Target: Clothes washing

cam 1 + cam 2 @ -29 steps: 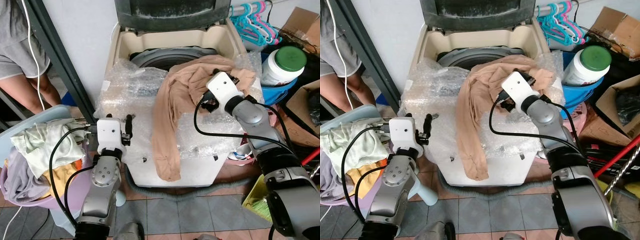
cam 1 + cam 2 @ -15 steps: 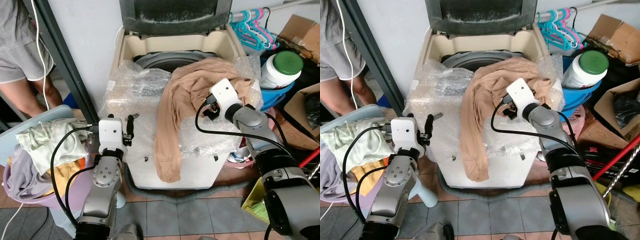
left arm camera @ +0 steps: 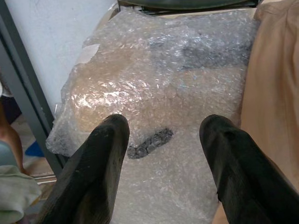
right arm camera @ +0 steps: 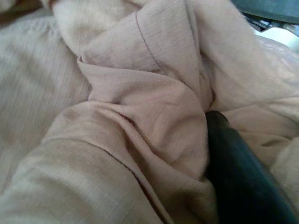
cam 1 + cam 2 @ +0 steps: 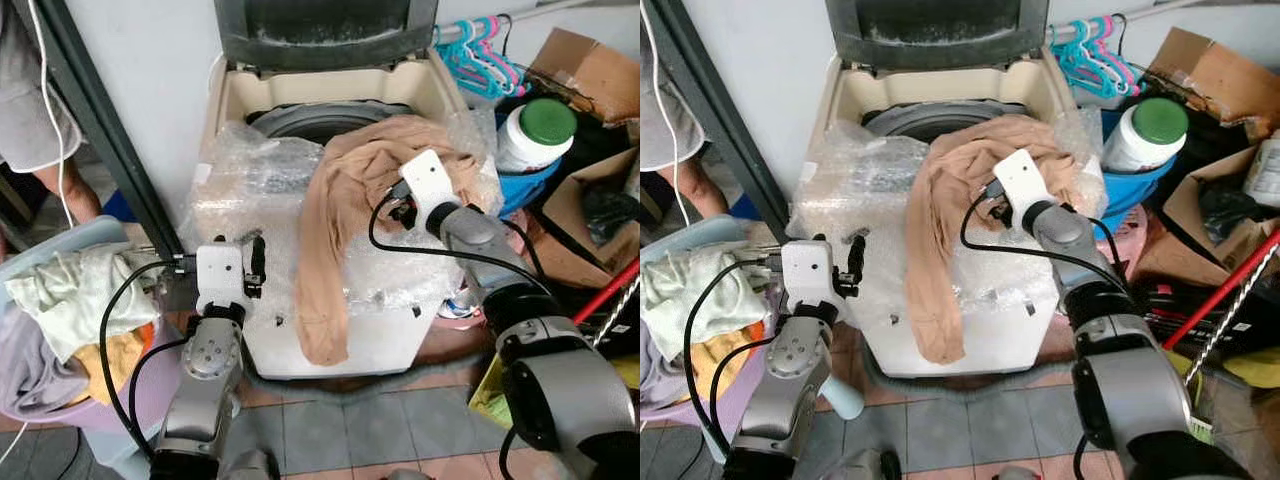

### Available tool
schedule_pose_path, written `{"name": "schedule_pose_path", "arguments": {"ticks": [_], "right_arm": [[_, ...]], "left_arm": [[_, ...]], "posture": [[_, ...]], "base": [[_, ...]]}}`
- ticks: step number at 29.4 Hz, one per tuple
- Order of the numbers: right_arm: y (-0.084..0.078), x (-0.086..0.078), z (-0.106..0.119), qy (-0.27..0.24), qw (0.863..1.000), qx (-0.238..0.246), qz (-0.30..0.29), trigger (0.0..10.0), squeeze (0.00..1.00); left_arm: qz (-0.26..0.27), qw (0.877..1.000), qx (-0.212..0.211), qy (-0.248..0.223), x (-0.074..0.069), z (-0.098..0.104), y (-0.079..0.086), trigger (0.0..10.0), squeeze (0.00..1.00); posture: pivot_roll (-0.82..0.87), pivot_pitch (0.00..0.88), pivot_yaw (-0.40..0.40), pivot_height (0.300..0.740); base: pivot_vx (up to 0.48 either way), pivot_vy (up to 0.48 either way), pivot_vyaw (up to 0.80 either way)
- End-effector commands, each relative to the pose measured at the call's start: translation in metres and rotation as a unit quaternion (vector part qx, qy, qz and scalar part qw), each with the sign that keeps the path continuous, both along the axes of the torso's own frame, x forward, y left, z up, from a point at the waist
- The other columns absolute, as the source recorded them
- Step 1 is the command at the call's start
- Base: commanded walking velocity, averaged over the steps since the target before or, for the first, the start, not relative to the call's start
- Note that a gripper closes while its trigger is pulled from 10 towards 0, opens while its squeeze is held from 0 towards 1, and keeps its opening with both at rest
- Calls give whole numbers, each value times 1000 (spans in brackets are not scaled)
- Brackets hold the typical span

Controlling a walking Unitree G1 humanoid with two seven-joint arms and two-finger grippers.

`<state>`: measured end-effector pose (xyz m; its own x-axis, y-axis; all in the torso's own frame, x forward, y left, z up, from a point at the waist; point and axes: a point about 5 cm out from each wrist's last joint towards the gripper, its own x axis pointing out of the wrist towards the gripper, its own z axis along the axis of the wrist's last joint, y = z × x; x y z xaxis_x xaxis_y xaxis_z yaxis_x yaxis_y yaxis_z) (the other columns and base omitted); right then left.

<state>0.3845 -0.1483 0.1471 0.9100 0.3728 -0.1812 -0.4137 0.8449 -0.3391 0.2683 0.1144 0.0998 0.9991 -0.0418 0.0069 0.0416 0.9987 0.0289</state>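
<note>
Far left: person standing by a dark post, partly cut off. Laundry basket at lower left on the floor, holding pale green, orange and grey clothes. Left tool released, black fingers spread apart, hovering over the bubble wrap at the washer's front-left corner, touching nothing. Top-load washing machine centre, lid up, drum open at the back edge, top covered in bubble wrap. Tan garment draped from the drum rim across the top and hanging down over the front edge. Right tool buried in the tan garment's folds near the washer's right side; one finger visible against cloth, can't tell if clenched. Right of washer: white jar with green lid on a blue tub, hangers, cardboard boxes.
</note>
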Motion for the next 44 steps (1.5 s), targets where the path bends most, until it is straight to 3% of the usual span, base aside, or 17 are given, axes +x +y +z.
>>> {"name": "schedule_pose_path", "arguments": {"ticks": [1,12,23,28,30,40,41,44], "right_arm": [[1,1,2,-5,1000,24,-12,0,0],[7,3,27,-66,994,85,11,0,0],[26,4,67,-124,978,141,86,0,0],[51,8,107,-160,957,204,133,0,0],[63,4,128,-180,939,245,160,0,0],[74,-5,163,-207,910,297,204,0,0],[72,-4,167,-212,910,297,199,0,0],[58,9,181,-255,925,246,134,0,0]], "left_arm": [[3,1000,-6,-2,0,2,-2,10000,0],[0,1000,-6,-15,2,6,-2,10000,0],[-2,1000,-7,-18,4,7,-2,10000,0],[-1,1000,-8,-19,5,7,-2,10000,0],[-2,1000,-10,-17,4,6,-4,10000,0],[0,1000,-10,-9,5,5,-6,10000,0],[-1,1000,-10,-9,6,5,-6,10000,0],[-5,1000,-10,-9,8,5,-8,10000,0]], "posture": [[-64,0,43,740],[-73,0,53,740],[-75,0,57,740],[-76,0,54,740],[-71,0,52,740],[-83,0,54,740],[-84,0,58,740],[-90,0,62,740]], "base": [[0,0,0],[71,0,0],[269,0,0],[277,0,0],[257,0,0],[24,0,0],[0,0,0],[0,0,0]]}}
